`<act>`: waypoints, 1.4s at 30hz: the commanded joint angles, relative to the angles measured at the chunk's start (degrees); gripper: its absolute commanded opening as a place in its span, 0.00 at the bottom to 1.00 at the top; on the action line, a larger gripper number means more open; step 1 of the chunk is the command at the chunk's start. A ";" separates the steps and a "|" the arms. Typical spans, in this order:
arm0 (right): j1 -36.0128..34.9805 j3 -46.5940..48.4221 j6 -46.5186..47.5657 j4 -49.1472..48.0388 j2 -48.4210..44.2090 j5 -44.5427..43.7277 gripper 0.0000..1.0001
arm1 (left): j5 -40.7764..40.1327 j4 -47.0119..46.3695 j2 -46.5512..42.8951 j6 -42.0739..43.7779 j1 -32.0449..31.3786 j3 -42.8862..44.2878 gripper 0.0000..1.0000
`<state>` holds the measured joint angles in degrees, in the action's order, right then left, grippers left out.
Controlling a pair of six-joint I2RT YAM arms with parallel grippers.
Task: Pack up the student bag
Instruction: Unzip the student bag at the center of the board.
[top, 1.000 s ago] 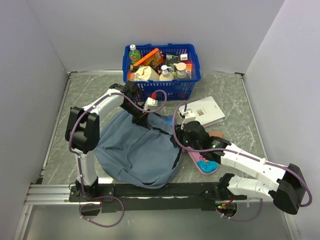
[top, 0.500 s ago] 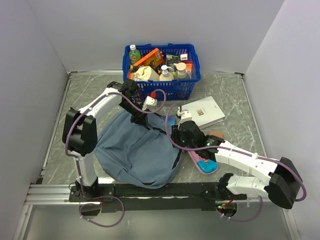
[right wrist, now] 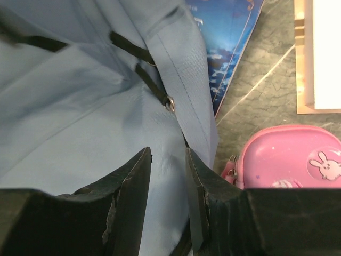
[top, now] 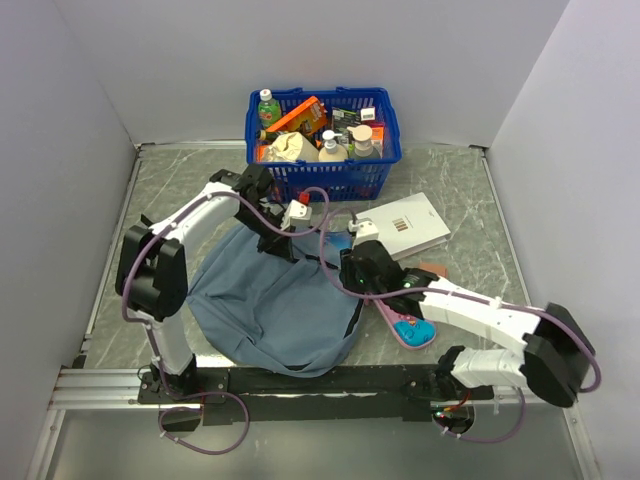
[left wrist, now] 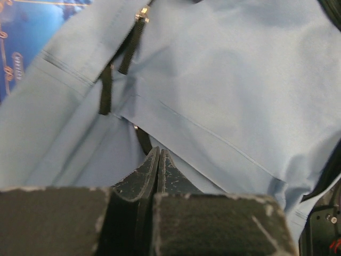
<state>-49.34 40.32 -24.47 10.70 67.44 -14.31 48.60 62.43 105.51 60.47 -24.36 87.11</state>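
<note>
Bag (top: pixel 275 300) lies on the table (top: pixel 470 200) between both arms. The left gripper (left wrist: pixel 159 153) is pressed closed at its upper fabric. The right gripper (right wrist: pixel 168 154) stands partly apart over the edge, holding nothing. I think it should pinch only the top layer, so the mouth comes apart.

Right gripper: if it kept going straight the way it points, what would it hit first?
Most likely the student bag: its grey-blue fabric lies just beyond the right gripper and its parted fingertips, though exact depth is unclear.
</note>
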 commanded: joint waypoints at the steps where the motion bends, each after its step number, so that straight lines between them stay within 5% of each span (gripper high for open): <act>1: -0.14 4.85 3.89 -2.70 6.02 -2.13 0.39 | 0.62 -0.82 -5.75 0.44 -0.34 -3.17 0.01; 7: -0.14 10.22 6.36 -0.68 14.21 -7.13 0.47 | -0.26 -2.14 -9.01 -0.26 -0.25 -7.30 0.01; 17: 0.12 11.01 5.58 -4.01 16.06 -4.69 0.45 | -0.08 -3.28 -11.47 -1.32 -0.25 -9.68 0.01; 27: 0.65 12.95 6.98 -4.37 22.38 -2.92 0.29 | -1.40 -2.67 -14.98 -1.14 0.01 -10.38 0.01; 29: 0.74 13.64 6.19 -3.67 23.17 -4.49 0.09 | -1.75 -2.32 -15.51 -0.97 0.01 -10.73 0.01; 31: 1.35 14.87 5.49 -0.95 24.84 -6.34 0.01 | -2.19 -1.10 -15.60 -0.35 0.01 -10.91 0.01; 42: 6.71 19.01 0.48 5.03 29.06 -8.01 0.00 | -3.34 2.42 -19.91 2.55 2.65 -17.76 0.01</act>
<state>-46.00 56.49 -21.06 10.59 94.19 -18.26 44.71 60.14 90.13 59.20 -22.72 70.48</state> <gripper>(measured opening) 0.006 0.012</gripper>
